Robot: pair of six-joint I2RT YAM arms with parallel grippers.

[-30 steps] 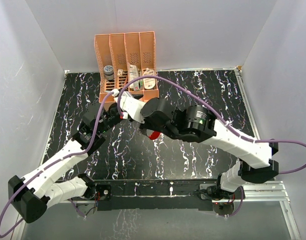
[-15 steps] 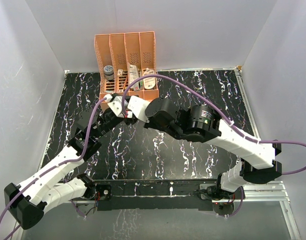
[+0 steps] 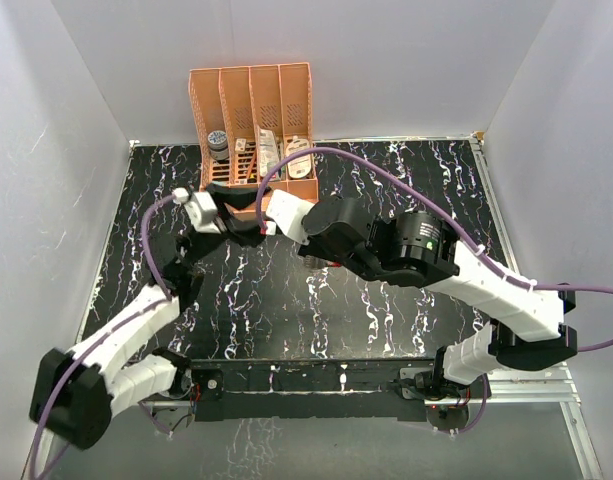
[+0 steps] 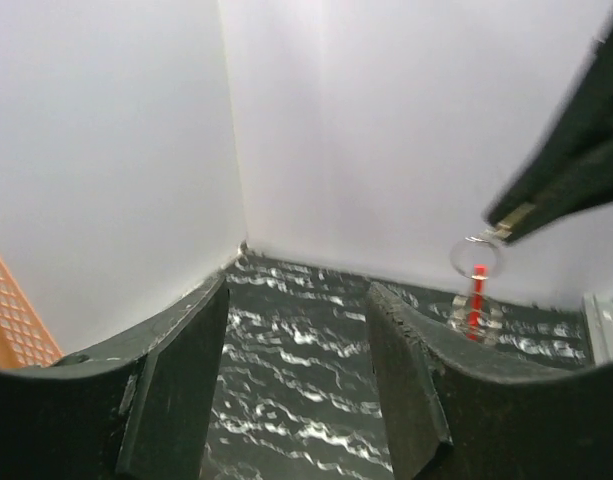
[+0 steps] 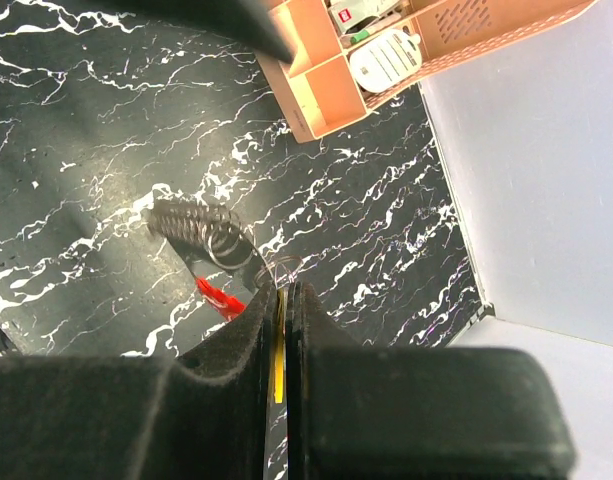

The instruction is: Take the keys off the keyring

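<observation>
Okay, my right gripper (image 5: 280, 292) is clamped on the gold key (image 5: 278, 355). The keyring (image 4: 476, 257) and its red tag (image 4: 478, 297) dangle below, above the marbled table (image 3: 276, 320). My left gripper (image 4: 296, 330) sits nearby, jaws apart. The orange rack (image 3: 251, 100) behind holds a white oval item (image 5: 386, 60) in one end slot and small bits in the others.

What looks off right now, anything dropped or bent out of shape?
Nothing looks dropped. The keyring dangles from the key pinched in the right hand. In the right wrist view its wire looks stretched into a coil, though that may be blur. The left hand is open and empty.
</observation>
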